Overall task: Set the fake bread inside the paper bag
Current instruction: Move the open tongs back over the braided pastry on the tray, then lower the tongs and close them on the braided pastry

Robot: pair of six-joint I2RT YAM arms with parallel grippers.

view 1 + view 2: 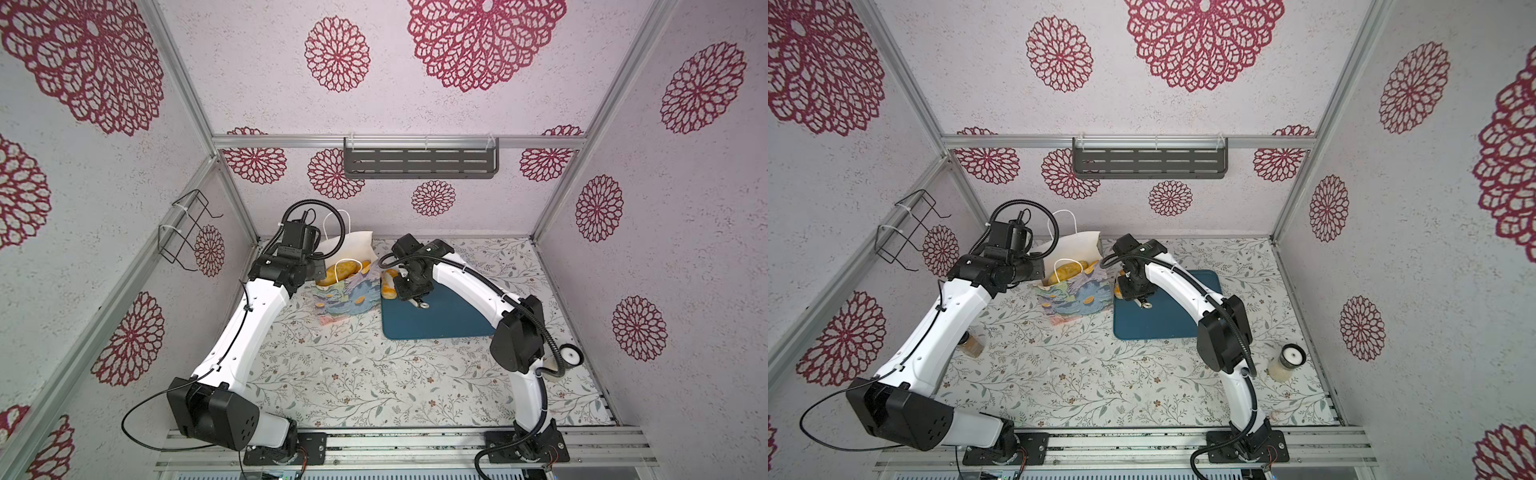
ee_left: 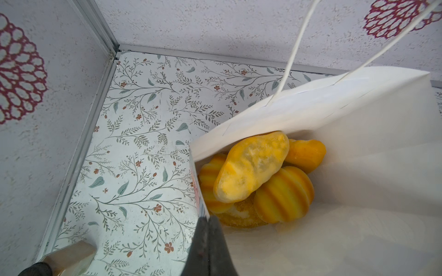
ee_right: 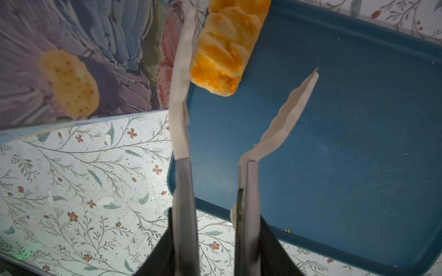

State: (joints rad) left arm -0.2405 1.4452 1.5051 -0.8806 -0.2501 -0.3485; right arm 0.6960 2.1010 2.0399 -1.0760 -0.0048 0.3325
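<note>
Floral table (image 1: 353, 374): bag (image 1: 349, 299) upright beside tray (image 1: 449, 320). Its rim pinched by left gripper (image 2: 207, 218), bread (image 2: 251, 167) inside. Right gripper (image 3: 216, 248) clamps spread tongs (image 3: 180, 95) beside 1 roll (image 3: 224, 52).

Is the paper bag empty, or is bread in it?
Partly filled: the left wrist view shows several fake breads piled inside the paper bag; one roll lies outside on the teal tray.

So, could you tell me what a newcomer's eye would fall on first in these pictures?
Likely the flowered paper bag at the back, left of centre, its mouth showing a pile of glossy yellow fake bread, with the left gripper pinching its rim. Beside it, the right gripper holds cream tongs open over the teal tray, next to one braided bread.
</note>
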